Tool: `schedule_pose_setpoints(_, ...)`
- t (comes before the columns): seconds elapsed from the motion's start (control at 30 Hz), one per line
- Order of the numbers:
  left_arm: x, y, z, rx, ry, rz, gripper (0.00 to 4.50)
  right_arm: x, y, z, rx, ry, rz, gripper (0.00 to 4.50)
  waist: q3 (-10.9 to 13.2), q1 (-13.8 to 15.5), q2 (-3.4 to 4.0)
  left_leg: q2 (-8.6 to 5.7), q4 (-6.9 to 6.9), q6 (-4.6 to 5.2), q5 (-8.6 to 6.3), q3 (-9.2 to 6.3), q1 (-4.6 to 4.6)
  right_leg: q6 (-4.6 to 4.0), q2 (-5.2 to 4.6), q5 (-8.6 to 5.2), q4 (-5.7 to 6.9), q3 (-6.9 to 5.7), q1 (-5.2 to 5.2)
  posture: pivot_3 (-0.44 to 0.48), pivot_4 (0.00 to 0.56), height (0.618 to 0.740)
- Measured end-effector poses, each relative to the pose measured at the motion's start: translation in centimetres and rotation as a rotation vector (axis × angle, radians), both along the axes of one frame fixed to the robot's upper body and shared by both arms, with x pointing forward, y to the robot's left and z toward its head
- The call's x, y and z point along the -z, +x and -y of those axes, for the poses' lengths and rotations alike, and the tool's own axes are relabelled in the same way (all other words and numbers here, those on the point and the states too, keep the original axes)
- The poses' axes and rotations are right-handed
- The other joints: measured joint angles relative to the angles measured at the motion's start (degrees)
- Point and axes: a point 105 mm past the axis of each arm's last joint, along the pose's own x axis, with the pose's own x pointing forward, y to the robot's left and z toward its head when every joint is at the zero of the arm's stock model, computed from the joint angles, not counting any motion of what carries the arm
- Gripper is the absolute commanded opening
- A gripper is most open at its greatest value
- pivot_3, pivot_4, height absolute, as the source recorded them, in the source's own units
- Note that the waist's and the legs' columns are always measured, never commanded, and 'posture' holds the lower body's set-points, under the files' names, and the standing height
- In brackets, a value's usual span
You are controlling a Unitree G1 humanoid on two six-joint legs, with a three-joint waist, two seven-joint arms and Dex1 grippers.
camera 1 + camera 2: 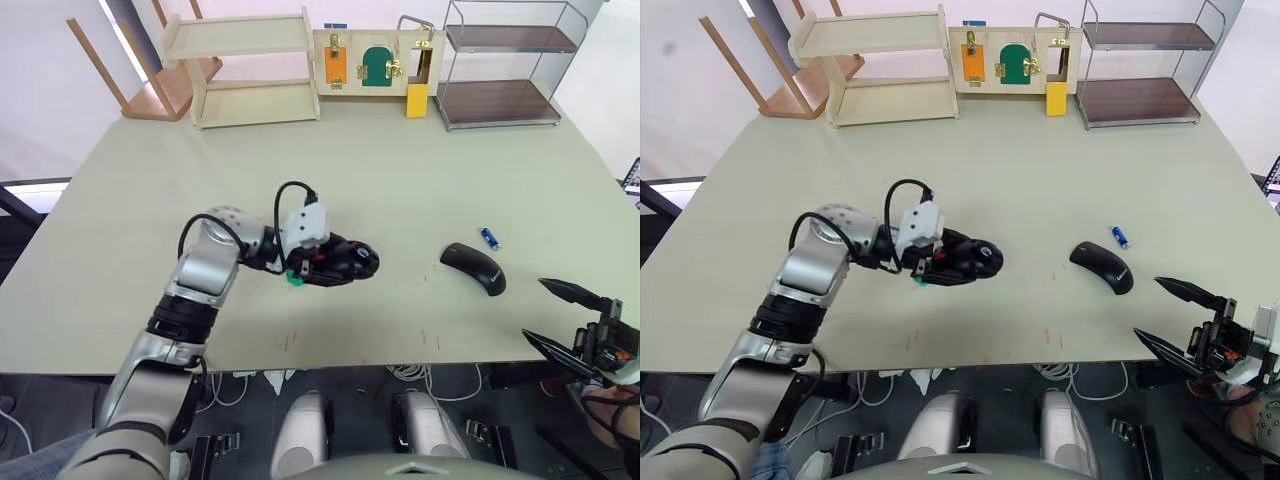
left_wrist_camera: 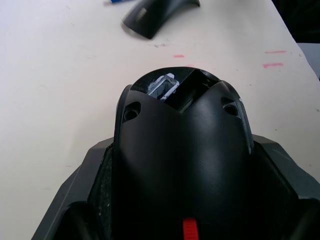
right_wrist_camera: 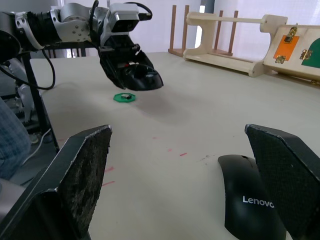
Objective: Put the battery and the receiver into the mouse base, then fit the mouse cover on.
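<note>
Left claw [image 1: 345, 266] is clamped on the mouse base [image 1: 352, 262] and holds it lifted clear of the counter [image 1: 400, 170], near the counter's middle; the right wrist view shows open space between the base and the surface. In the left wrist view the mouse base [image 2: 182, 165] sits between the claw's fingers, a red part at its near end and an open recessed compartment at its far end with a pale grey fitting inside. Directly beneath the left claw, at about 7 o'clock from the raised base, a green octagonal disc [image 3: 124, 97] lies flat on the counter with a small dark nub on it, the receiver [image 3: 127, 96]. The mouse cover [image 1: 474, 267], glossy black and curved, rests on the counter well apart from the base, at roughly 3 o'clock from it; the right wrist view shows white lettering on its shell. The battery [image 1: 489, 238], blue, lies on the counter just beside the cover, at about 1 o'clock from it, not touching it. Right claw [image 1: 556, 316] hangs at the counter's near right edge, at 5 o'clock from the cover, fingers spread wide and holding nothing. At the far edge of the counter stand a wooden shelf [image 1: 250, 70], a latch board [image 1: 370, 62] and a wire rack [image 1: 505, 65].
</note>
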Motion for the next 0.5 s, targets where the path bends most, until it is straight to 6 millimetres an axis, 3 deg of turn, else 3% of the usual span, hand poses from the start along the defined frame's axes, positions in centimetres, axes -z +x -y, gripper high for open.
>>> schedule_pose_setpoints(0.23,2.4,-1.4,2.1,-0.021,0.046,0.014,2.92,0.5,-0.5,-0.1,-0.02,-0.013,-0.023,4.5,0.0,0.1,0.01,-0.01,0.0,0.0,0.0,0.0,0.01,0.0,0.0,-0.01,0.0,0.01,0.0,0.0,0.15,0.74)
schedule_pose_setpoints(0.5,3.2,-1.5,2.8,-0.043,0.085,0.032,2.92,1.0,-1.5,-0.1,-0.111,-0.074,-0.047,4.5,0.0,0.1,0.03,-0.02,0.0,0.0,0.0,0.01,0.01,0.01,-0.01,-0.02,-0.02,0.02,0.0,0.0,0.15,0.74)
